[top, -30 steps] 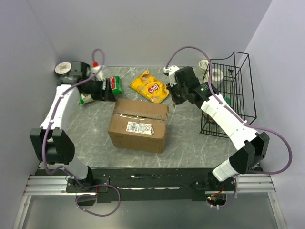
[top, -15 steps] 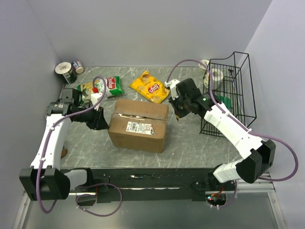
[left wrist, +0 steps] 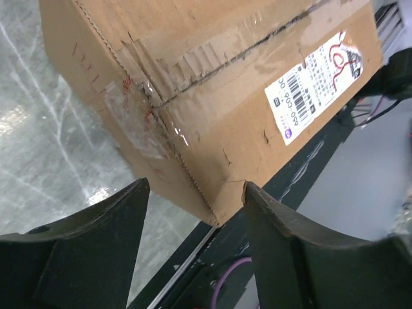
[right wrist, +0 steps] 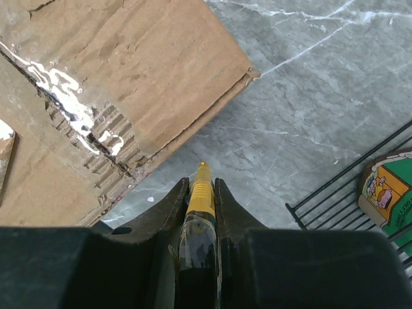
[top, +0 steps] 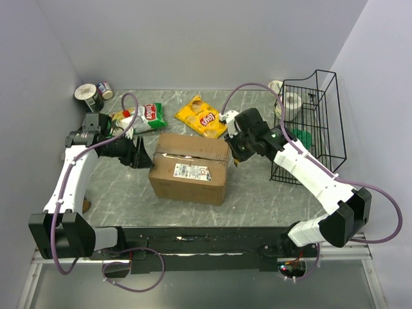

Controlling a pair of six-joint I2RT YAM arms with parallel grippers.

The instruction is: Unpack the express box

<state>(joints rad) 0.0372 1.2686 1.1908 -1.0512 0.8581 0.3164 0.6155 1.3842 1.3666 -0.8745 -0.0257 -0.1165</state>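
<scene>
The express box [top: 188, 168], brown cardboard with a taped top seam and a white label [top: 189, 172], lies mid-table with its flaps shut. My left gripper [top: 140, 156] is open at the box's left end; in the left wrist view its jaws [left wrist: 196, 187] stand on either side of the box's near corner [left wrist: 212, 84]. My right gripper [top: 235, 153] is shut on a yellow-tipped cutter [right wrist: 202, 192]. The cutter's tip hangs just off the box's right top edge [right wrist: 129, 77], near the taped seam.
A yellow chips bag [top: 201, 117] and a green-red snack bag [top: 153, 114] lie behind the box. Cans [top: 90, 95] stand at the back left corner. A black wire basket [top: 310, 125] at the right holds a tape roll [top: 293, 102] and a green packet [right wrist: 386, 190].
My left arm moved along the box's left end towards the table's front edge. The box shifted slightly right. My right gripper moved down towards the box's right top edge.
</scene>
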